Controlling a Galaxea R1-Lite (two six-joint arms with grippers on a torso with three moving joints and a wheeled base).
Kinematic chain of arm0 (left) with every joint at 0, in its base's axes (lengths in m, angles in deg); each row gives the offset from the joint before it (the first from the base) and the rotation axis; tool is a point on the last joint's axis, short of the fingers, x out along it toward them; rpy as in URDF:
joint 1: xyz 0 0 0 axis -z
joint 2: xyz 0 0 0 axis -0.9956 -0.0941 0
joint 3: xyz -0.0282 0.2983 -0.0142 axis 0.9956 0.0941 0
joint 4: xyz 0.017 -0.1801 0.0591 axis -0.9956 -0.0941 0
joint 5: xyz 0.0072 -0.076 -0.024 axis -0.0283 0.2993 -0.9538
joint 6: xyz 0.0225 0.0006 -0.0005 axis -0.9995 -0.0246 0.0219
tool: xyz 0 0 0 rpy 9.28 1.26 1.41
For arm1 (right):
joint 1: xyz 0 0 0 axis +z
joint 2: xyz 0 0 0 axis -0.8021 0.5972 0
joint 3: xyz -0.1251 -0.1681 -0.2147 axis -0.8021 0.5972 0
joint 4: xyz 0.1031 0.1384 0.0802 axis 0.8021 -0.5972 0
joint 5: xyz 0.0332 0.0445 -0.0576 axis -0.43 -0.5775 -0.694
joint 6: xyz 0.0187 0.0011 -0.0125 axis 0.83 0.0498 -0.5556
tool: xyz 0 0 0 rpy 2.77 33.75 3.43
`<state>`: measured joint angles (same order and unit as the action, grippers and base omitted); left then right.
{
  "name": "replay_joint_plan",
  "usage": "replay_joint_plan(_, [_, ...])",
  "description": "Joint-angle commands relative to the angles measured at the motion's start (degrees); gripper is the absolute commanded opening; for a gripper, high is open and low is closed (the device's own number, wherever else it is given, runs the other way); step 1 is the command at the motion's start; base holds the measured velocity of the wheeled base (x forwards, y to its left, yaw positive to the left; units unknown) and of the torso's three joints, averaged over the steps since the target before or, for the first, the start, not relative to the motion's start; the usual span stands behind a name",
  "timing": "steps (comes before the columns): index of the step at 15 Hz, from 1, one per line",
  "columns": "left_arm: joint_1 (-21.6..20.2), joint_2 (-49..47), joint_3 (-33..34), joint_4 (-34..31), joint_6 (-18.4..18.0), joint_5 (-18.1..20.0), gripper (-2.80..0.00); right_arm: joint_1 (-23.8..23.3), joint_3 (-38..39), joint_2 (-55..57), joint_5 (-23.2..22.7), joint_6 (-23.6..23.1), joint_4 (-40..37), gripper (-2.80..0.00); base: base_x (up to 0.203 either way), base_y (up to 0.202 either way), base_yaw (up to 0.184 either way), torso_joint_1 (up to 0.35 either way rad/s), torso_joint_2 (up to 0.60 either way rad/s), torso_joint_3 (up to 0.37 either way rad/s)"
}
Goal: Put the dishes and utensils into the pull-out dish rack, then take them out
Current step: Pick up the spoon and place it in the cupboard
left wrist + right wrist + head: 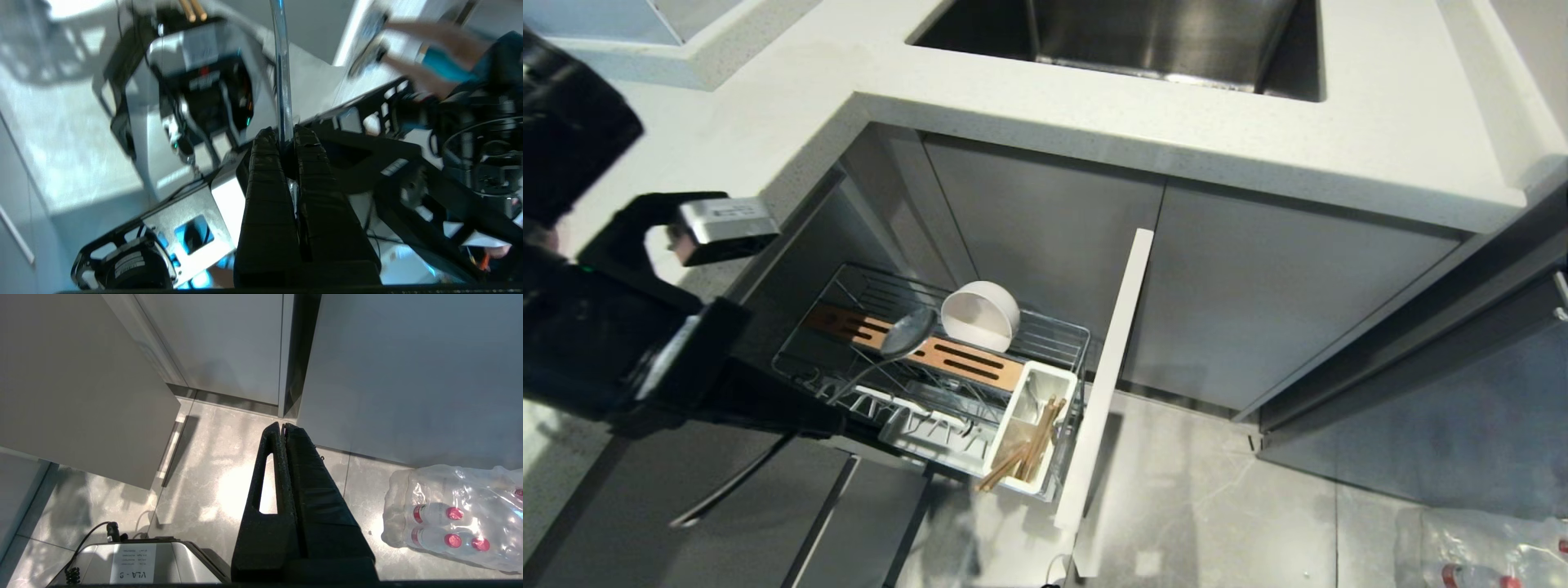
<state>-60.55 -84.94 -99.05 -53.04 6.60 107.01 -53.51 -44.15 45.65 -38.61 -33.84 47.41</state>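
The head view and the left wrist view show the left gripper [286, 136] clamped on the spoon [282, 81].

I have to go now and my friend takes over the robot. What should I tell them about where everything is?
Left gripper: shut on the spoon, held by its handle above the pulled-out dish rack.
Right gripper: shut, holding nothing, parked low over the floor by the cabinets.
In the rack: the white bowl stands on its edge behind the wooden insert; the chopsticks lean in the white caddy.
No plate shows in any view.
I cannot tell whether the spoon is going in or coming out. Next, most likely: settle the spoon, then handle the bowl and chopsticks.
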Motion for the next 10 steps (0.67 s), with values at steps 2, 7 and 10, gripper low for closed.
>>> replay_joint_plan(2, [2.6,-12.0,-4.4,-1.4,1.2,-0.9,-2.80,0.0,0.1,0.0,0.0,0.0,0.0,-2.80,0.000,0.000,0.000,0.000,0.00,0.000])
replay_joint_plan(7, [4.3,-28.5,-20.0,-6.2,6.9,-3.5,-2.80,0.0,0.1,0.0,0.0,0.0,0.0,-2.80,0.000,0.000,0.000,0.000,0.00,0.000])
replay_joint_plan(10, [4.3,-33.8,-21.2,-5.8,8.0,-3.7,-2.80,0.0,0.1,0.0,0.0,0.0,0.0,-2.80,0.000,0.000,0.000,0.000,0.00,0.000])
